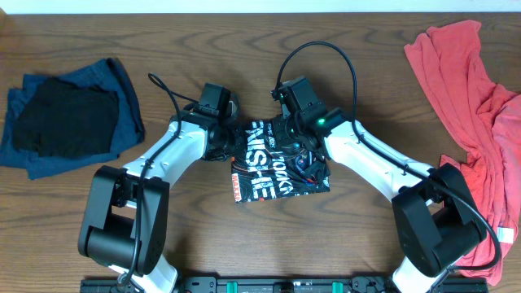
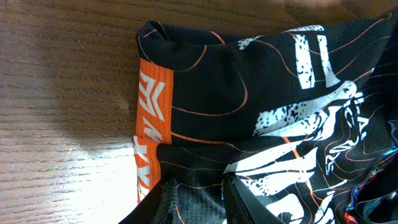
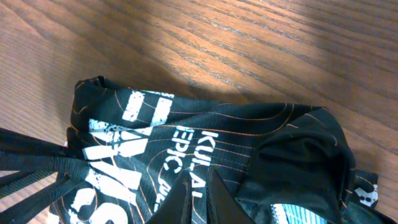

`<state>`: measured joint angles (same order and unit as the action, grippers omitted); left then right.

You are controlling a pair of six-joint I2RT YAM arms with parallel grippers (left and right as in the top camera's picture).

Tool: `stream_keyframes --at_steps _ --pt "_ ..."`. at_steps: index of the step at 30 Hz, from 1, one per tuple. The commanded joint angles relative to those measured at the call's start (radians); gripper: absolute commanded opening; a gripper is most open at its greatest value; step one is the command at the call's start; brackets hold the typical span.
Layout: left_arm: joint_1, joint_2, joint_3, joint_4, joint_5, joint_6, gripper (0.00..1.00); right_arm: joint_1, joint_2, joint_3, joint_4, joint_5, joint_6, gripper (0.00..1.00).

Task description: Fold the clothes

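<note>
Black short-sleeved sports jersey: thin orange contour lines, white lettering reading "FINISHE", orange band with white letters. Bunched at centre of brown wooden table. Left gripper part open at the jersey. Right gripper: fingertips close together on the fabric, grip not discernible.

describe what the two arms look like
The left arm and right arm match: white tapered links between bulky black joints, a thin black cable looping off each. A green light glows near the right wrist. The left tool and right tool have dark fingers.
</note>
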<state>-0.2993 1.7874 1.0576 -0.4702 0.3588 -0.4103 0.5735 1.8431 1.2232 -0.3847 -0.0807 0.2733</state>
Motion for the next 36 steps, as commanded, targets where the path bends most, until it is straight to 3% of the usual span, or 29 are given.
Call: stream_keyframes --at_steps 1,20,27,36 --pt "-0.002 0.008 -0.010 -0.004 -0.013 0.018 0.28 0.008 0.024 0.006 -0.001 -0.021 -0.028 0.08" --pt "-0.002 0.008 -0.010 -0.004 -0.013 0.018 0.28 -0.017 0.087 0.006 -0.045 0.096 -0.016 0.10" --pt "-0.002 0.008 -0.010 -0.005 -0.013 0.018 0.28 -0.081 0.086 0.006 -0.173 0.317 0.127 0.11" --pt "-0.002 0.008 -0.010 -0.005 -0.013 0.018 0.27 -0.145 0.081 0.006 -0.194 0.325 0.129 0.14"
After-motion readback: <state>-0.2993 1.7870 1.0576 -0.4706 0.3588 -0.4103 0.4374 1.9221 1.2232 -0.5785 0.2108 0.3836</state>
